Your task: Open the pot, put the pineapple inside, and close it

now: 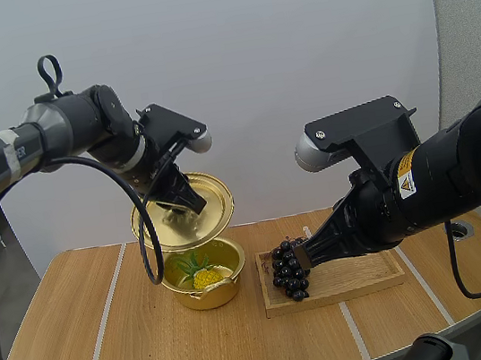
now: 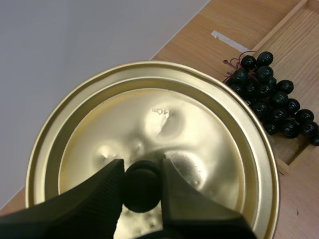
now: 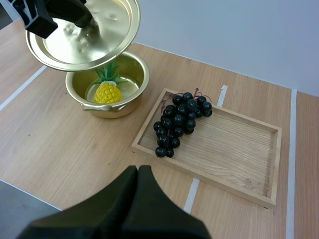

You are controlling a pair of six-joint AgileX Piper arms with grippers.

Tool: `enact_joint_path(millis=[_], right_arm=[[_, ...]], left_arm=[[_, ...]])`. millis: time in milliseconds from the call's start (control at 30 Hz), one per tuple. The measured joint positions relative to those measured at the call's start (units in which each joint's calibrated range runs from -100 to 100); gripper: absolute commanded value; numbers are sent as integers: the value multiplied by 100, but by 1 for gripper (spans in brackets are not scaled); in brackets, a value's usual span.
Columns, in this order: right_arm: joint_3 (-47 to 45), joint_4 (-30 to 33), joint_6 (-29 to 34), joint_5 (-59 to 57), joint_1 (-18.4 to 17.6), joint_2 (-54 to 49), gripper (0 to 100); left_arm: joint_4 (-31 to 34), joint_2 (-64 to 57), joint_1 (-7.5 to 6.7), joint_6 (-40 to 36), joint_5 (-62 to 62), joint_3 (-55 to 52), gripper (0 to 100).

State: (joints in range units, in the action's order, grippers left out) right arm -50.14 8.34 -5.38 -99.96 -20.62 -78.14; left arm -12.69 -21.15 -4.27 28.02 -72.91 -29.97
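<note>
A gold pot [image 1: 229, 283] [image 3: 141, 79] stands uncovered on the wooden table, and a yellow pineapple [image 1: 206, 276] [image 3: 108, 92] with green leaves lies inside it. Its gold lid [image 1: 210, 204] [image 2: 199, 129] [image 3: 99, 42] hangs tilted just above the pot. My left gripper [image 1: 180, 200] [image 2: 142, 183] [image 3: 55, 12] is shut on the lid's black knob [image 2: 142, 186]. My right gripper [image 1: 303, 254] [image 3: 138, 170] hovers shut on nothing, above the table near the tray's front edge.
A wooden tray [image 1: 364, 277] [image 3: 239, 149] [image 2: 279, 25] lies right of the pot. A bunch of dark grapes [image 1: 288, 271] [image 3: 179, 119] [image 2: 269, 99] rests at the tray's left end. Bare tabletop stretches left of and in front of the pot.
</note>
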Motion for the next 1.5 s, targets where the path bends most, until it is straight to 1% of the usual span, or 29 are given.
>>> enact_joint_path(millis=[233,367,567,1133,1500], right_arm=[[0,0,0,0,0,0,0],[0,0,0,0,0,0,0],[0,0,0,0,0,0,0],[0,0,0,0,0,0,0],[0,0,0,0,0,0,0]], left_arm=[[-187,611,0,7,101,-103,1],[-197,1016,0,7,543,-169,1],[-174,1449,0,105,835,-169,1],[-63,2176,0,234,921,-169,1],[-63,2170,0,245,946,-169,1]])
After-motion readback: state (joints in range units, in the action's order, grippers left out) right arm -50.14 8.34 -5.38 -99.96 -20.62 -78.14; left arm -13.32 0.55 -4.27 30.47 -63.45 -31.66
